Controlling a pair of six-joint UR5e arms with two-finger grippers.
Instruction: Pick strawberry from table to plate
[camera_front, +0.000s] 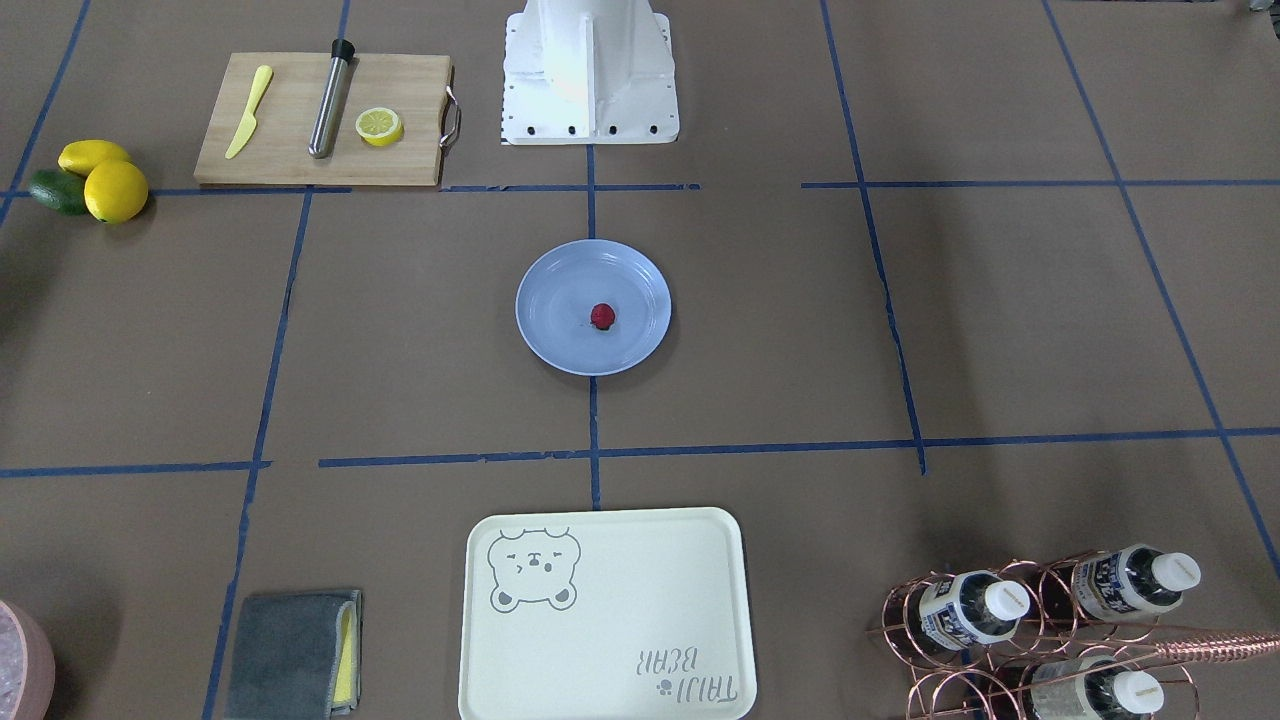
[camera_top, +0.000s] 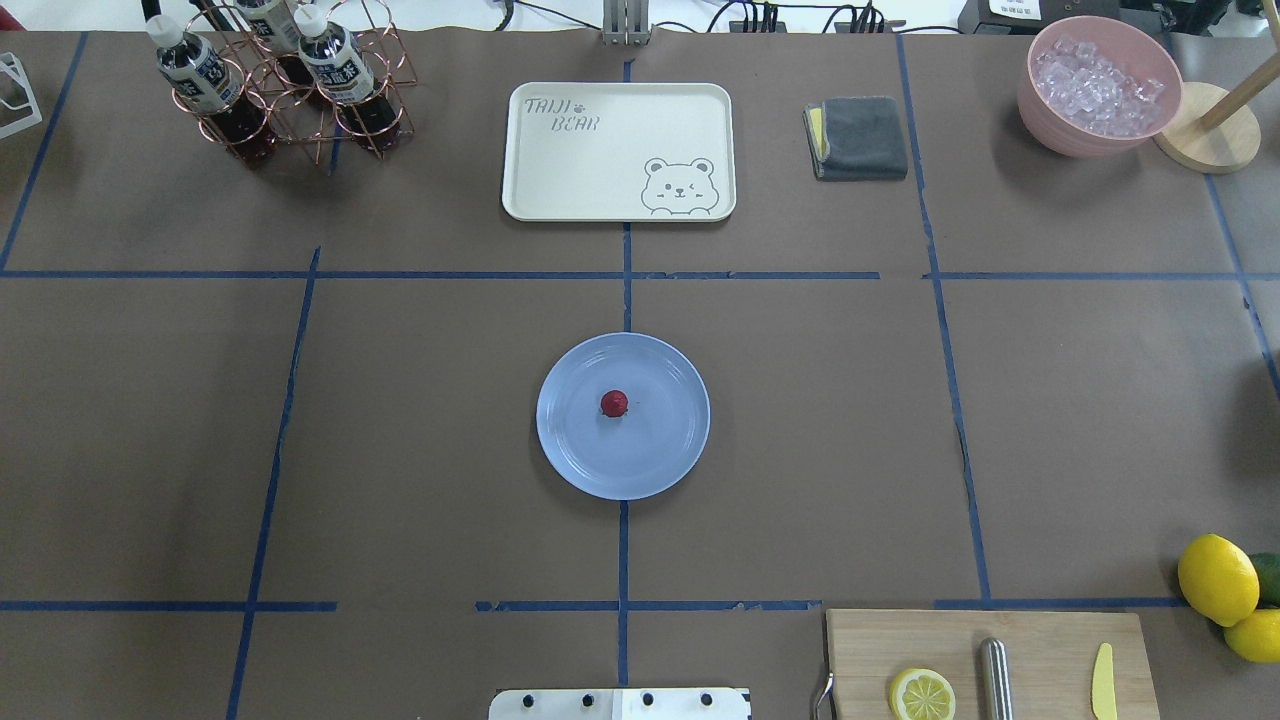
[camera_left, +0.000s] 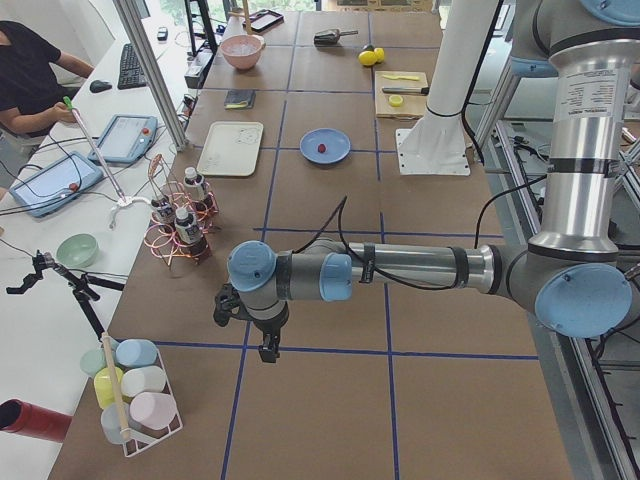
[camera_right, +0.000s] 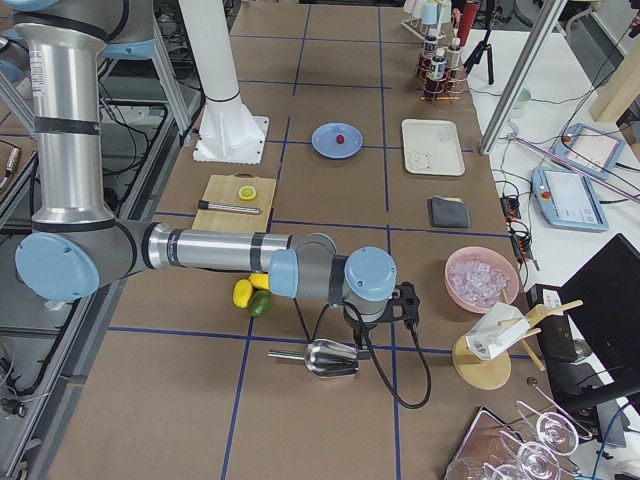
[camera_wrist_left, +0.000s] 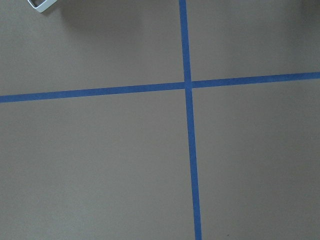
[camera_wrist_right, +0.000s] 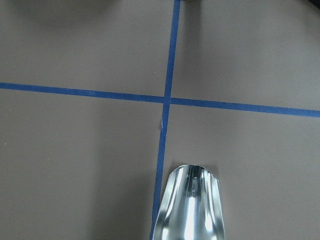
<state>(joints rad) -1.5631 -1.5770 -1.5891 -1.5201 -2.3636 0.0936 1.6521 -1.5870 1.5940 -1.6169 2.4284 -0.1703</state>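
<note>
Reaching out level and low over the desk (camera_left: 330, 410), the left arm (camera_left: 410, 268) bends its wrist down, so the left gripper (camera_left: 267, 348) points at bare brown paper. Whether it is open or closed cannot be told. The right arm (camera_right: 210, 250) is posed likewise, with the right gripper (camera_right: 360, 338) just by a metal scoop (camera_right: 325, 358), its state equally unclear. Farther off, the strawberry (camera_top: 614, 403) lies on the plate (camera_top: 660, 460), well apart from both.

- The table (camera_top: 420, 440) is brown, crossed by blue tape lines (camera_top: 627, 290).
- A white desk (camera_left: 40, 340) stands beside it, holding a keyboard (camera_left: 130, 65) and tablets (camera_left: 127, 138).
- A person (camera_left: 25, 70) sits at the desk.
- A slanted metal post (camera_left: 152, 75) rises between desk and table.
- The light is soft and even.
</note>
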